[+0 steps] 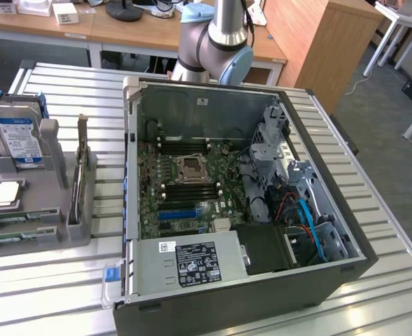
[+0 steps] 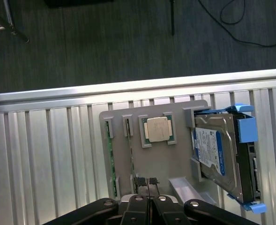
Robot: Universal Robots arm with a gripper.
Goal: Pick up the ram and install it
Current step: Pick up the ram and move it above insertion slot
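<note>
Wrist view looks straight down on the ram (image 2: 111, 159), a thin green stick standing on edge in a long slot along the outer side of a gray holder (image 2: 175, 161). The gripper (image 2: 147, 182) hangs over the same holder with its two fingers pressed together and nothing between them. Its tips sit over the holder's middle strip, near the ram but apart from it, with another narrow slot lying between the two. How high the tips are above the holder cannot be told.

Past that second slot, away from the ram, a square silver processor chip (image 2: 158, 129) lies in its own recess. Beyond the chip a hard drive (image 2: 212, 154) with a blue label, held in blue brackets, is propped at a slant at the holder's end. The holder stands on a slatted metal table (image 2: 48, 154).

In the exterior view the holder is on the exterior view's left of an open computer case (image 1: 345, 269), well apart from the motherboard (image 1: 192, 203) inside it. The ram shows as a green strip low at the holder's front, with a second green strip (image 1: 20, 219) in the slot behind it. The robot arm (image 1: 216, 38) rises at the case's far side.
</note>
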